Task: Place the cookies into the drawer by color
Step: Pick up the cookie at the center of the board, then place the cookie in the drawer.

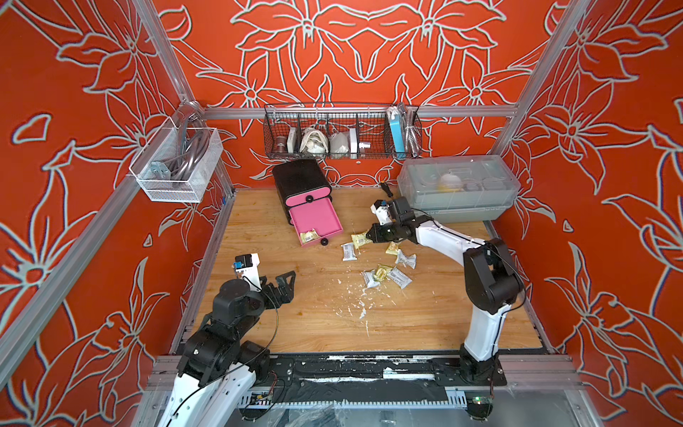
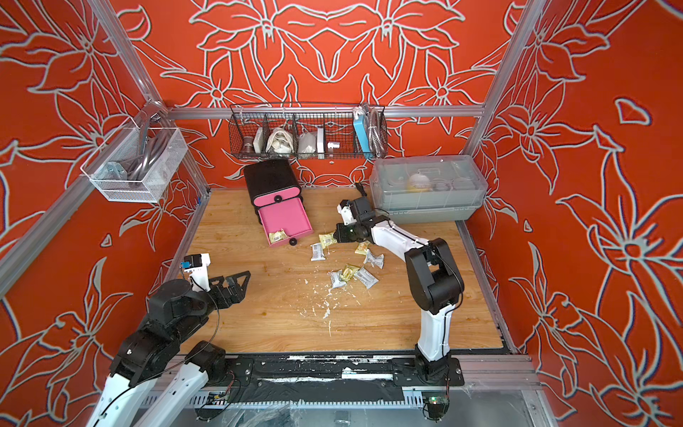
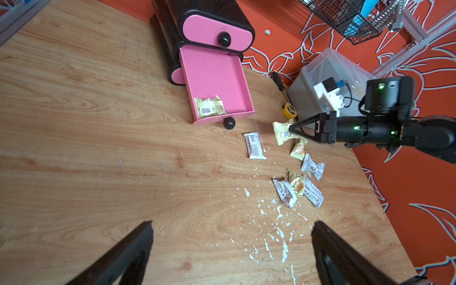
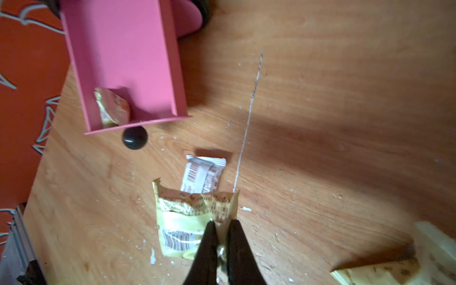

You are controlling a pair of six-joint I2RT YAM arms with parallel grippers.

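- tabletop (image 1: 295, 325): wood-grain board, smooth, satin; white flaky chips scattered just toward 6 o'clock of centre.
- drawer (image 1: 299, 175), at 11 o'clock: glossy black plastic shell. open tray (image 3: 212, 74): smooth pink plastic, low sheen. knob (image 3: 228, 123): glossy black.
- yellow packet (image 4: 182, 222): crinkled film, faint shine.
- white packet (image 4: 203, 177): flatter printed film.
- right gripper (image 4: 222, 223): matt black plastic.
- grey box (image 1: 458, 185), at 1 o'clock: frosted translucent plastic.
- wire basket (image 1: 332, 157), at 12 o'clock: dark metal wire.
- mesh basket (image 1: 173, 185), at 10 o'clock: white-coated metal mesh.
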